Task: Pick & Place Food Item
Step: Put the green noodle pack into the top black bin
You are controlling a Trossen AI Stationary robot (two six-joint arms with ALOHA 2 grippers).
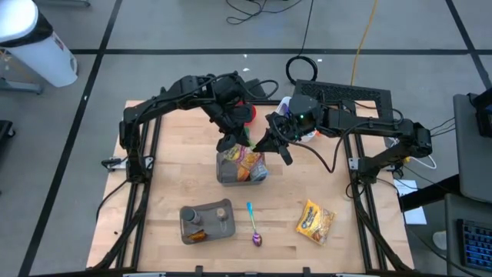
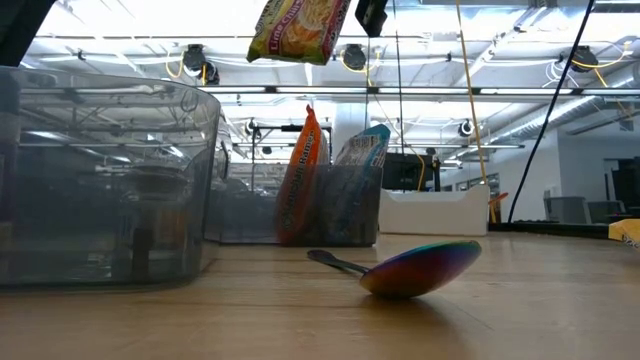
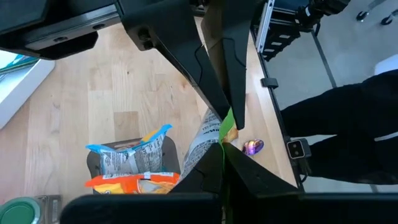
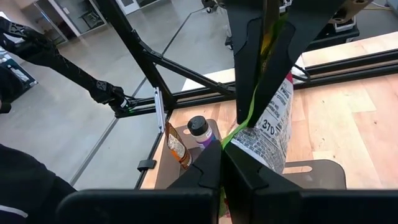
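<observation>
Two pincers meet above the grey bin [image 1: 240,171] at the middle of the worktop [image 1: 154,192], both pinching one noodle packet [image 2: 298,28], which hangs in the air over the bin. The left pincer [image 3: 227,134] is pressed together on the packet's green edge, and the right pincer [image 4: 239,134] is clamped on the same packet from the other side. Other snack packets [image 2: 330,185] already stand upright in the bin. A yellow food packet [image 1: 316,221] lies apart near the worktop's front, with a spoon [image 1: 254,227] and a second container [image 1: 206,221] beside it. I judge this a handover or joint carry, midway through placing. The next move calls for one pincer to let go cleanly, then the other to lower the packet into the bin without tipping its neighbours
</observation>
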